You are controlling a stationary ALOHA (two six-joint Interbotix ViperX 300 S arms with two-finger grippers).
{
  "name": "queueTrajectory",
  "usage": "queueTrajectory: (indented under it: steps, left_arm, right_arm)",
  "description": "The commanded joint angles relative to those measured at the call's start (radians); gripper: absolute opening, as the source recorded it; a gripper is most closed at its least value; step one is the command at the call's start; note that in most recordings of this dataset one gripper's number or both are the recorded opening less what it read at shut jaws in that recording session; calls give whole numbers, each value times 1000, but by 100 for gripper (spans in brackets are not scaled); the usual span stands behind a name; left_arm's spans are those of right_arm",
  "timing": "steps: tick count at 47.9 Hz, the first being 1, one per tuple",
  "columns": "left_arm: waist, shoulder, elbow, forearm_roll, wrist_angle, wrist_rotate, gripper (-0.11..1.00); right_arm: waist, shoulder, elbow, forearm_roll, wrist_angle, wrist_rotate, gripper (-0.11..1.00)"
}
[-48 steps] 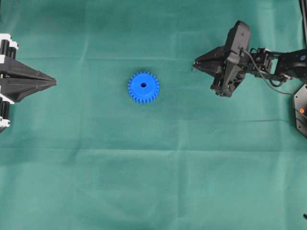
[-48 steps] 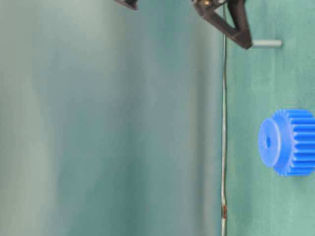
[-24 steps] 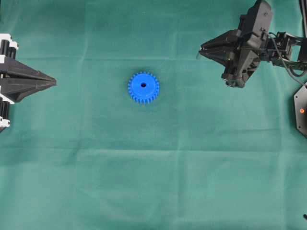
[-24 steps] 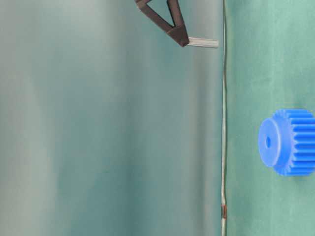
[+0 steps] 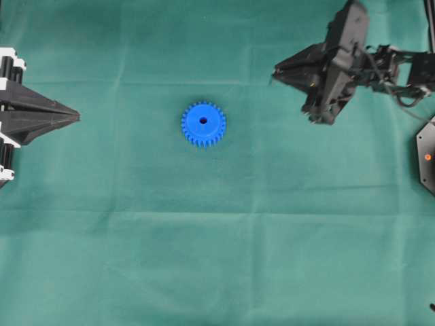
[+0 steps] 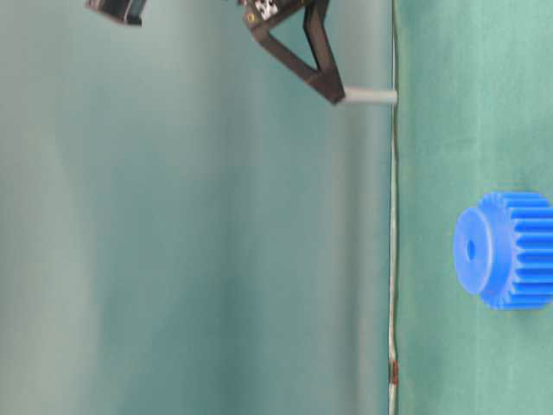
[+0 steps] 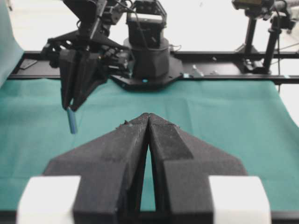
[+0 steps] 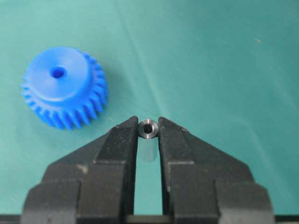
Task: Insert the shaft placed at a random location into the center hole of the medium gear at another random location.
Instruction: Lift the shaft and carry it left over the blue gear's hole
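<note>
The right gripper has its fingers closed narrowly on the shaft, whose shiny round end sits pinched right between the tips and whose body hangs down below them. A second ago that pin's lower end was down against the green surface; half a second ago it was already lifted clear, and it is now carried in the air, pointing at the cloth from above. That reads as the pickup done and the carry begun. Ahead of the fingers and off to their left in the wrist view lies the medium gear, flat on the cloth with its center hole facing up, well apart from the pin and unmoved. The tip has yet to be brought over that hole. Far across the cloth, the left gripper rests with its fingers pressed together, holding nothing.
</note>
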Motion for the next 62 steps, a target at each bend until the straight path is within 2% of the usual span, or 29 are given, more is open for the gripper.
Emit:
queueTrajectory:
  steps: [1,18,30,47,62]
  left_arm:
    - [-2,6,-15,2,-6,0,0]
    - [-2,6,-15,2,-6,0,0]
    - [-2,8,-15,3,-6,2,0]
    - [-2,8,-14,2,-5,2,0]
    - [0,8,-14,3,-5,2,0]
  right_arm:
    - [26,26,-61,-2,-17,-14,13]
    - [115,195,-255,-14,-18,-15,13]
    - [152,291,-353,-26,-26,-15,13]
    - [156,318,-368,-28,-28,-17,13]
    - [156,377,-350,-23,-87,-9,13]
